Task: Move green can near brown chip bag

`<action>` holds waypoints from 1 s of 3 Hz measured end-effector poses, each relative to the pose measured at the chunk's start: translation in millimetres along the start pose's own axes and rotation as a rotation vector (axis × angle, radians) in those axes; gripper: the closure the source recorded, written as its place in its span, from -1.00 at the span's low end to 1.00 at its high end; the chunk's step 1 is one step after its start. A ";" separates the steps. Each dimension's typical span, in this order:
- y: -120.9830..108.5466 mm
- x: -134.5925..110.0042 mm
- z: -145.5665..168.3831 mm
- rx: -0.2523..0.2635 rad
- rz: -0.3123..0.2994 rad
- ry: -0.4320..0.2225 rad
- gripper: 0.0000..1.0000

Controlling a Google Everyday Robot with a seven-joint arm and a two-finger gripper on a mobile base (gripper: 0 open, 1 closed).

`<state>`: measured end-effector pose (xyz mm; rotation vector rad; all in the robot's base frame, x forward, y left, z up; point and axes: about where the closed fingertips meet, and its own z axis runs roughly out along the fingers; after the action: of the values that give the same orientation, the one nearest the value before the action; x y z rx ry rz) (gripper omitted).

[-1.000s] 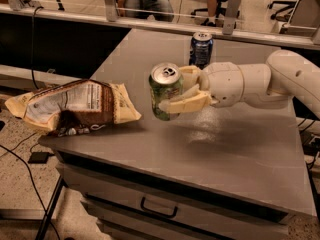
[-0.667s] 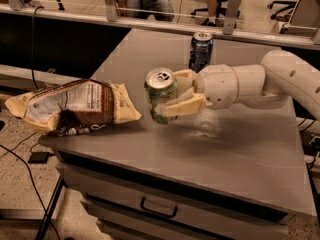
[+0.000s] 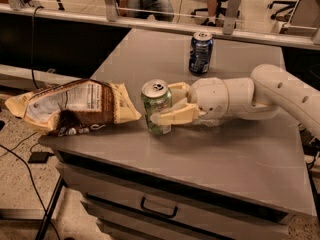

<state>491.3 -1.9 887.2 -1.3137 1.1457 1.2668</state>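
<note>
Holding the green can from its right side, the gripper hovers low over the front left part of the grey table, with its jaws clamped on the can: one pale finger passes behind the can and the other crosses its front. Compared with one second ago, the can has travelled to the left and downward, so the gap to the brown chip bag is now much smaller. The bag lies flat at the left edge of the table, and its right corner is just beside the can, but I see a thin strip of table between them. The can is upright, and its bottom seems to be at the table surface or very slightly above; I cannot tell which. The dark blue can stands well apart at the back and has not moved. In my judgement the carrying is nearly finished, and what remains is to set the can down, release it, and retreat without tipping it.
</note>
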 end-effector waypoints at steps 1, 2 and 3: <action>0.4 0.1 2.4 -0.004 0.002 -0.002 0.67; 0.8 -0.6 4.5 -0.008 0.001 -0.002 0.24; 1.1 -1.3 6.5 -0.012 0.000 -0.002 -0.22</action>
<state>489.4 4.4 888.4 -1.3211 1.1383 1.2766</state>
